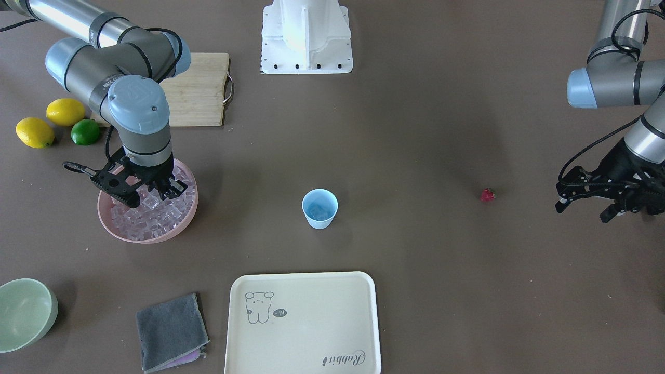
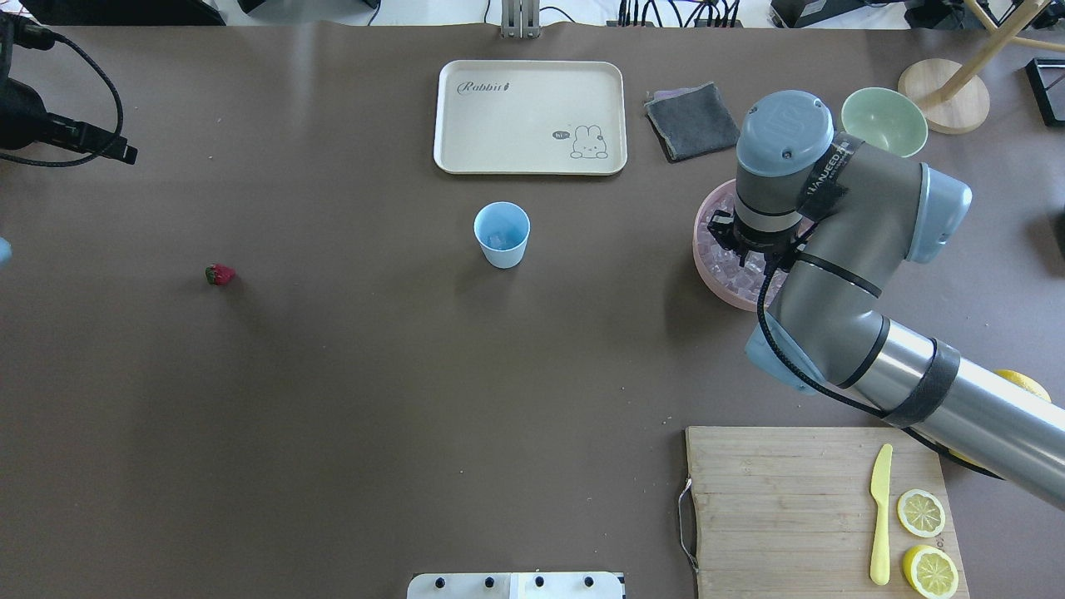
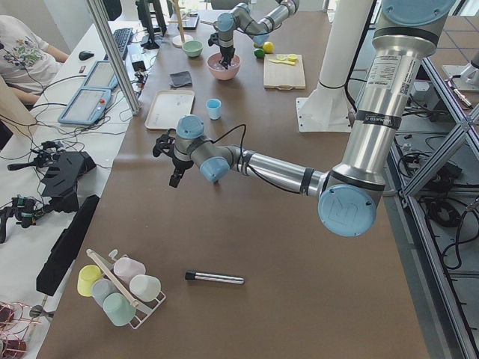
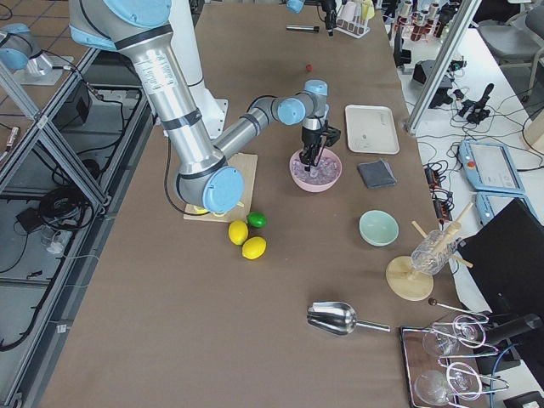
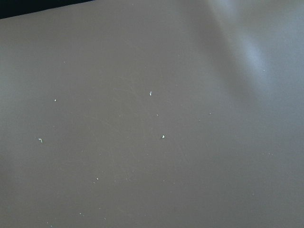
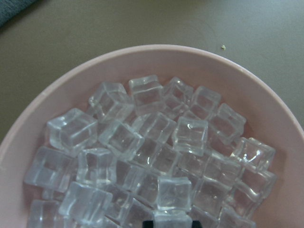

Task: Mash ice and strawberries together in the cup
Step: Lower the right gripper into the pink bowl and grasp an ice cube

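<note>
The pale-blue cup (image 1: 319, 208) (image 2: 502, 235) stands mid-table with a clear ice cube (image 2: 497, 240) inside. A pink bowl (image 1: 156, 236) (image 6: 142, 52) is heaped with ice (image 6: 142, 137). My right gripper (image 1: 150, 197) (image 6: 171, 223) reaches down into that heap. Its fingertips just show at the bottom edge of the right wrist view, closed against one cube. The strawberry (image 1: 487, 195) (image 2: 220, 274) lies alone on the bare table. My left gripper (image 1: 582, 210) (image 3: 166, 163) hovers open and empty beyond it.
A cream tray (image 1: 304, 322), a grey cloth (image 1: 171, 332) and a pale-green bowl (image 1: 23, 314) lie along the far side. A cutting board (image 2: 790, 499) holds a yellow knife (image 2: 880, 516) and lemon halves. Two lemons (image 1: 65, 111) and a lime (image 1: 85, 132) sit beside it.
</note>
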Robot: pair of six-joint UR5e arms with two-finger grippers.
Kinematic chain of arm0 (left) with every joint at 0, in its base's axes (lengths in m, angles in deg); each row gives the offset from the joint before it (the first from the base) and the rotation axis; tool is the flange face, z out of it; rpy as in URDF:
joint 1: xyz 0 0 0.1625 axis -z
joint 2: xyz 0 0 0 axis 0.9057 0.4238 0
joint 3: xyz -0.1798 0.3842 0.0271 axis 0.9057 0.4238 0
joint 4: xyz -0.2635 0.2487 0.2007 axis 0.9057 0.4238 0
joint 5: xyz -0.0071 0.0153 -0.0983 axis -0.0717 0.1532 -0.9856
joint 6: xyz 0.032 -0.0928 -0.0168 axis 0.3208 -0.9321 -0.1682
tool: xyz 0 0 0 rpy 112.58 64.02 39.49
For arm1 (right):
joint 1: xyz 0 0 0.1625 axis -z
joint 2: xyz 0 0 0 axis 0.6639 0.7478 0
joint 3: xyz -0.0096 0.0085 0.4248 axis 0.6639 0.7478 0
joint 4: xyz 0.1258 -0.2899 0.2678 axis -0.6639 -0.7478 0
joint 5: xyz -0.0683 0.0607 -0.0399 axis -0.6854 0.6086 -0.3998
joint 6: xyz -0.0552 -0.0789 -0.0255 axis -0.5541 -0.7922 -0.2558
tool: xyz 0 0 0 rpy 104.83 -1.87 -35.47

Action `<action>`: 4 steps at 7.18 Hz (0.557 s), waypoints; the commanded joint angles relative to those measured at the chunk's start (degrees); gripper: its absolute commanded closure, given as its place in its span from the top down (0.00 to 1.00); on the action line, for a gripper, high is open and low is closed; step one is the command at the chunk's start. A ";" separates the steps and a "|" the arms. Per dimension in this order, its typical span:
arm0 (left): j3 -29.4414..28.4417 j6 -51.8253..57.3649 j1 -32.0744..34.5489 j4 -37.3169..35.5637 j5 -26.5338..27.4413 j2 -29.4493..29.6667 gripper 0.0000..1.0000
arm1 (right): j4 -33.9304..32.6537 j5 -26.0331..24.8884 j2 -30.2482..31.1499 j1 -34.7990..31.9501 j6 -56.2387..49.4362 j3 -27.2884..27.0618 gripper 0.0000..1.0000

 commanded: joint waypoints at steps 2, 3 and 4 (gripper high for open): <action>0.22 -0.10 -0.04 -0.07 0.00 0.07 0.98 | -4.41 0.75 -1.06 -2.84 -0.61 -5.89 0.00; 0.22 -0.19 -0.04 -0.07 0.00 0.07 0.98 | -8.16 0.67 -4.19 -2.76 -0.69 -6.53 0.00; 0.31 -0.19 -0.04 -0.07 0.00 0.07 0.98 | -12.46 0.58 -8.83 -2.67 -0.61 -6.36 0.00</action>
